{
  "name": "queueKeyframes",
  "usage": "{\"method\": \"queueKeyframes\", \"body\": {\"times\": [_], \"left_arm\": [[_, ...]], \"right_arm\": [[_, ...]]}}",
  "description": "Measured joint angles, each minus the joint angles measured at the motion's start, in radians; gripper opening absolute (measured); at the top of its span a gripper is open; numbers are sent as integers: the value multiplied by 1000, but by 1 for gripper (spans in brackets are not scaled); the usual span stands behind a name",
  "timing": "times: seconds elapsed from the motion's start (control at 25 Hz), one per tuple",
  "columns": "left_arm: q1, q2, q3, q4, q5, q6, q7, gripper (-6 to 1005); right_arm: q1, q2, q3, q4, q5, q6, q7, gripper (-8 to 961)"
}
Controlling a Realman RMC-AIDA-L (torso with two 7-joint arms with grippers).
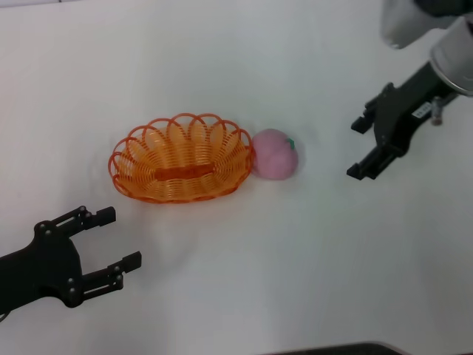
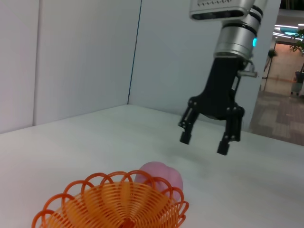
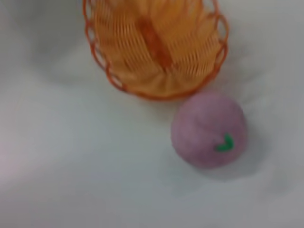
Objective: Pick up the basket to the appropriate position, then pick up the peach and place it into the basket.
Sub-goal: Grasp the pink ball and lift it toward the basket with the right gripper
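The orange wire basket (image 1: 181,157) stands upright on the white table, empty. The pink peach (image 1: 275,154) lies on the table touching the basket's right end, its green leaf mark facing right. My right gripper (image 1: 362,146) is open and empty, raised above the table to the right of the peach. My left gripper (image 1: 111,238) is open and empty, near the table's front left, in front of the basket. The left wrist view shows the basket (image 2: 114,204), the peach (image 2: 159,176) behind it and the right gripper (image 2: 205,140). The right wrist view shows the basket (image 3: 154,45) and the peach (image 3: 209,129).
The white table (image 1: 236,281) spreads all around. White walls (image 2: 71,57) stand behind it in the left wrist view, with an open room beyond at the far side.
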Motion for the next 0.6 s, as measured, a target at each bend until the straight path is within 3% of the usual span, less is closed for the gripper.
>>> {"method": "queueKeyframes", "body": {"times": [0.24, 0.6], "left_arm": [[1, 0, 0, 0, 0, 0, 0, 798], [-3, 0, 0, -7, 0, 1, 5, 798]], "right_arm": [[45, 7, -46, -4, 9, 36, -22, 916], [38, 8, -150, 7, 148, 133, -31, 916]]}}
